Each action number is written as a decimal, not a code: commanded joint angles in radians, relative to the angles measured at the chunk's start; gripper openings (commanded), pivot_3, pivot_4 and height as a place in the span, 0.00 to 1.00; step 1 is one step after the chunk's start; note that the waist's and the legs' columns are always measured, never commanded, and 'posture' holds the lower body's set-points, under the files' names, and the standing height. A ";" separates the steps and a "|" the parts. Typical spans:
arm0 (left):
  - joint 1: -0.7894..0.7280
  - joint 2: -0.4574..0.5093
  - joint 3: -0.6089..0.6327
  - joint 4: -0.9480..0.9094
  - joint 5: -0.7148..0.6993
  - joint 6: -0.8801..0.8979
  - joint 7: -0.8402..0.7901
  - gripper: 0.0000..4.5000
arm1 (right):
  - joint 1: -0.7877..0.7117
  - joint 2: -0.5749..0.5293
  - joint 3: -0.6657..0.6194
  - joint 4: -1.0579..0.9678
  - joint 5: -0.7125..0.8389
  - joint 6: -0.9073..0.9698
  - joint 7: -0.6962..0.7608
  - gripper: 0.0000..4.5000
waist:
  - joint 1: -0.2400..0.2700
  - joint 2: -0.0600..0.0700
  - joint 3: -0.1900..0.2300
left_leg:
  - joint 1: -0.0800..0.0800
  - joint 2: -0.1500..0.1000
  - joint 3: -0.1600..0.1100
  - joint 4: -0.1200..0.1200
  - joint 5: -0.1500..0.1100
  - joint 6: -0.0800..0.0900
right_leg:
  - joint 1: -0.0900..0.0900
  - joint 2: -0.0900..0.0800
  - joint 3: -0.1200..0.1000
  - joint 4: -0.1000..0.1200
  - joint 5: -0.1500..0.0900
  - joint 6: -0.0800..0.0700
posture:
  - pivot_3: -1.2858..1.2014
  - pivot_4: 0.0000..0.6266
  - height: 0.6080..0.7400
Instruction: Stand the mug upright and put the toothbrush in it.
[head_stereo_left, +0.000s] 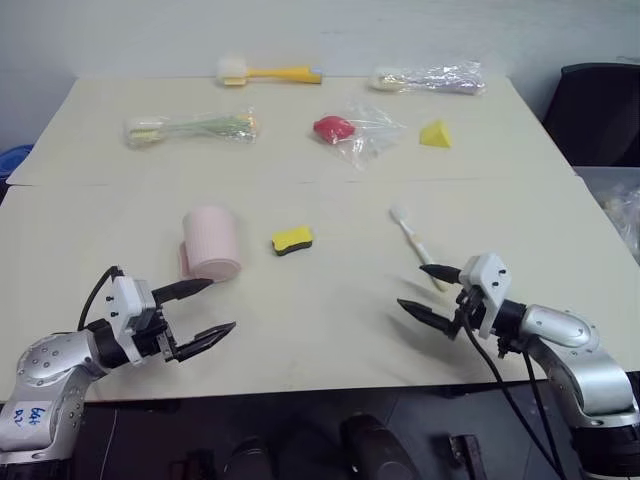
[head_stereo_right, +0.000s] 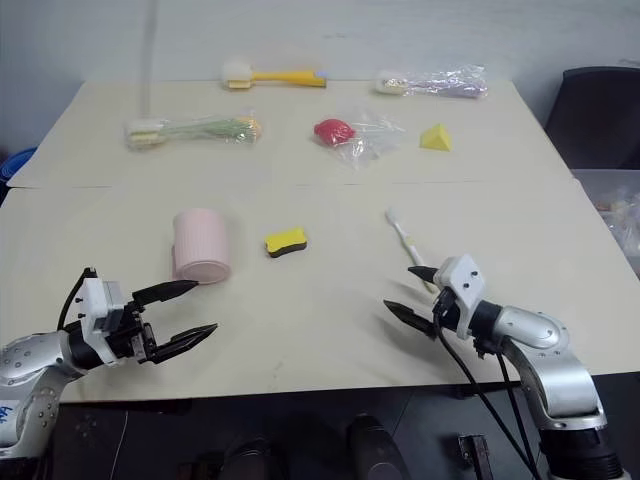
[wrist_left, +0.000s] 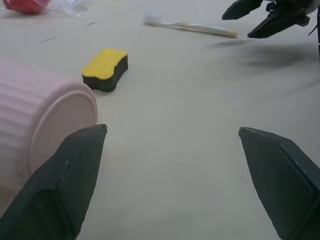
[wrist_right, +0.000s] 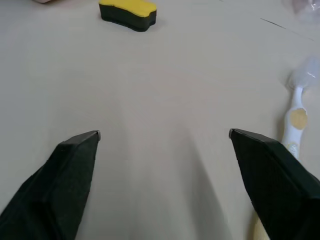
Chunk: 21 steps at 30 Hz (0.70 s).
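The pale pink ribbed mug (head_stereo_left: 210, 242) lies on its side at the table's left middle, its flat end turned toward my left gripper (head_stereo_left: 222, 305). That gripper is open and empty, just short of the mug (wrist_left: 45, 125). The slim cream-handled toothbrush (head_stereo_left: 415, 245) lies flat on the right, its white head pointing away from me. My right gripper (head_stereo_left: 411, 286) is open and empty, low over the table beside the handle end of the toothbrush (wrist_right: 295, 115).
A yellow-and-black sponge (head_stereo_left: 292, 240) lies between mug and toothbrush. Farther back lie a wrapped green brush (head_stereo_left: 190, 128), a yellow-handled brush (head_stereo_left: 268, 72), a wrapped item (head_stereo_left: 430, 78), a red thing in plastic (head_stereo_left: 335, 129) and a yellow wedge (head_stereo_left: 435, 134). A black chair (head_stereo_left: 600, 110) stands right.
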<state>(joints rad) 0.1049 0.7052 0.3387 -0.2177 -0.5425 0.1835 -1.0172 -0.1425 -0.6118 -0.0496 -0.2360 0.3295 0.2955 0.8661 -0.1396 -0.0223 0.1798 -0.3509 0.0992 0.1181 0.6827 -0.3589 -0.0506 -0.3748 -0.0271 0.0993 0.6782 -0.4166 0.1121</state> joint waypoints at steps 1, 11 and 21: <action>-0.023 0.046 0.025 -0.084 -0.080 0.086 0.000 1.00 | -0.088 0.054 0.031 0.016 -0.010 -0.046 -0.028 0.99 | 0.001 0.000 0.000 | 0.000 0.000 0.000 0.000 0.000 0.000 | 0.000 0.000 0.001 0.000 0.000 -0.001 | 0.52 0.24 1.00; -0.727 0.178 -0.402 0.011 0.052 0.452 0.076 1.00 | 0.212 0.029 -0.240 -0.130 0.159 -0.339 0.142 0.99 | 0.078 0.000 0.002 | -0.002 -0.013 -0.007 0.003 -0.002 0.004 | 0.002 -0.004 -0.009 0.000 0.001 0.002 | 0.52 0.24 1.00; -1.275 -0.281 -0.818 0.923 0.517 0.107 0.006 1.00 | 0.474 0.038 -0.396 -0.234 0.213 -0.308 0.069 0.99 | 0.081 -0.002 0.004 | -0.003 -0.012 0.001 0.010 -0.002 0.004 | -0.001 0.003 -0.003 0.002 0.003 0.004 | 0.52 0.24 1.00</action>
<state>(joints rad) -1.1349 0.4314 -0.4615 0.6147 -0.0787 0.3451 -0.9983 0.3119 -0.5843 -0.4238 -0.4103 0.5280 0.0009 0.9598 -0.0585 -0.0247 0.1839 -0.3532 0.0871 0.1182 0.6922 -0.3606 -0.0470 -0.3767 -0.0229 0.0983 0.6797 -0.4139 0.1161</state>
